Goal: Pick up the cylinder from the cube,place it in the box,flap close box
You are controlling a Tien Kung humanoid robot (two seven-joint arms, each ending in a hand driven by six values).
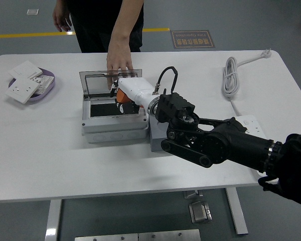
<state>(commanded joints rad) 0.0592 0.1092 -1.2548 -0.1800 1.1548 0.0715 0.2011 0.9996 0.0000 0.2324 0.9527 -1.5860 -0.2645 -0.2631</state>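
Right arm (226, 145) comes in from the lower right, black links crossing the near-right of the white table (50, 155). Grey cube (157, 139) sits just right of the box, mostly hidden under the forearm. Right hand (126, 93), in a white shell, reaches left over the open grey box (113, 118); its fingers wrap the orange cylinder (121, 94), gripping it above the box's far right part, over the dark interior. Cylinder only partly visible under the hand. Clear lid (98, 80) stands open on the box's far side. A person's hand (119, 63) rests on the lid's far edge, just beyond the robot hand; the person stands at the far side. Far left: purple tray (40, 88) with white switch plates (24, 83). Right: white power strip (251, 125) and coiled cable (232, 75).
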